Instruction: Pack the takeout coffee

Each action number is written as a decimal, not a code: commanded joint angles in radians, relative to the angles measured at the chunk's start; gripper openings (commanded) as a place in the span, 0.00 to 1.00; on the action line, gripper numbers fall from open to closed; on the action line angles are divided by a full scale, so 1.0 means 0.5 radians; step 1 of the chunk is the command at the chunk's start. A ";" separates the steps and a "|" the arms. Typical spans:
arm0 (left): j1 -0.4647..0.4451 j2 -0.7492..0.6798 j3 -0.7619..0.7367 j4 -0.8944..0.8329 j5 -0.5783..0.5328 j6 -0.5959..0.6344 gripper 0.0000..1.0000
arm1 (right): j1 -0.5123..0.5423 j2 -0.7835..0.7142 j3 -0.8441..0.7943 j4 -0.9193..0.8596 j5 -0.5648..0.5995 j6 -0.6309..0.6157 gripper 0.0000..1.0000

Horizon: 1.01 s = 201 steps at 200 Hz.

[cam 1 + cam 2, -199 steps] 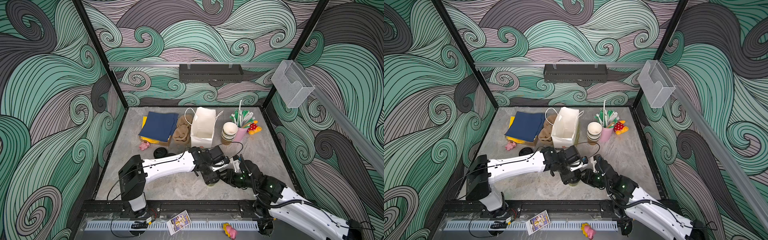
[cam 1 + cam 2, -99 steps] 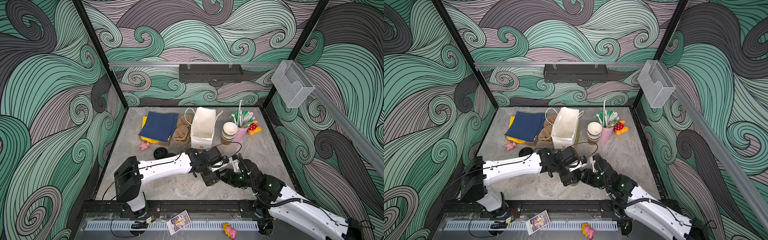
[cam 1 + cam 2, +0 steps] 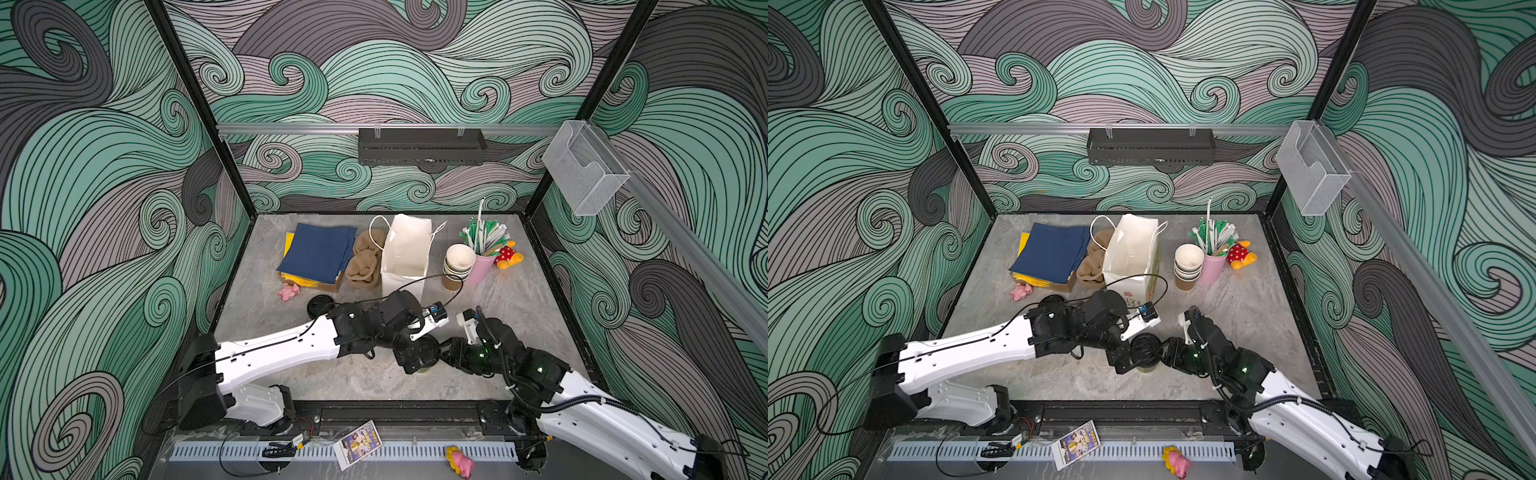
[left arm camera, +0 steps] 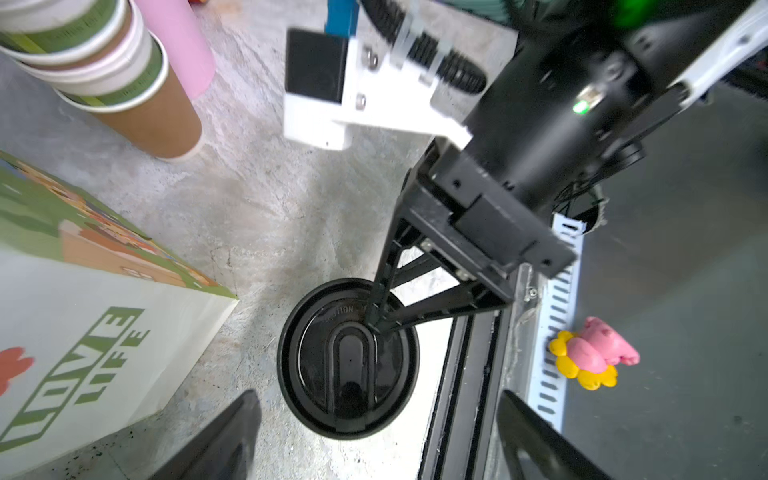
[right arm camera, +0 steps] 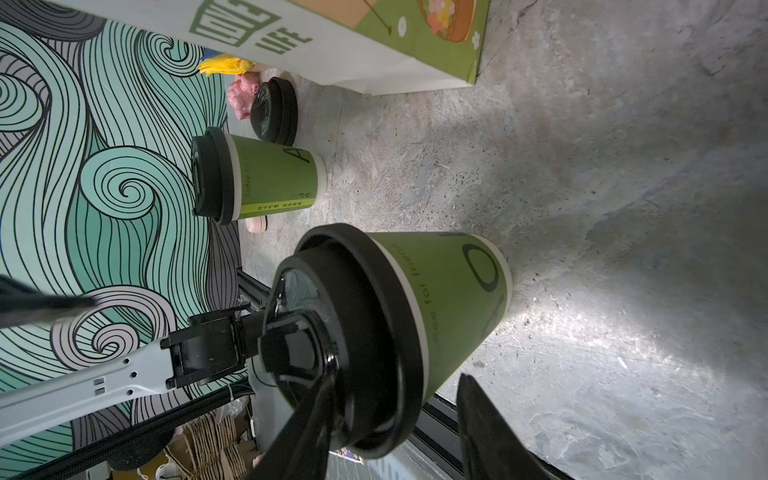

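Observation:
A green paper cup with a black sip lid stands near the table's front edge, mostly hidden by the grippers in both top views. My left gripper hangs open above it, fingers wide on either side of the lid, not touching. My right gripper reaches in from the side and is open, one finger lying across the lid top and the other standing off the cup wall. A second lidded green cup stands behind it. Stacked empty cups are at the back.
A white paper bag stands open at the back middle. Beside it are brown pulp carriers and navy napkins. Loose black lids lie by a pink toy. The pink straw cup is at the back right.
My left gripper's jaws have spread wider above the lidded cup, and the left arm has shifted slightly to the left. The right gripper has stayed at the cup.

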 commanded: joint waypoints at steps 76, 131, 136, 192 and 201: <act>0.012 -0.383 -0.525 0.294 -0.468 -1.450 0.91 | -0.004 0.023 0.183 -0.284 0.015 -0.220 0.65; 0.032 -0.147 -0.424 0.279 -0.370 -1.614 0.97 | -0.004 -0.048 0.273 -0.564 0.015 -0.354 0.66; 0.036 -0.130 -0.420 0.284 -0.365 -1.632 0.97 | -0.004 -0.052 0.277 -0.602 0.016 -0.367 0.65; 0.126 -0.006 -0.392 0.320 -0.242 -1.704 0.85 | -0.004 0.016 0.262 -0.519 -0.090 -0.399 0.54; 0.129 0.009 -0.378 0.324 -0.225 -1.692 0.85 | -0.001 0.050 0.262 -0.488 -0.115 -0.407 0.54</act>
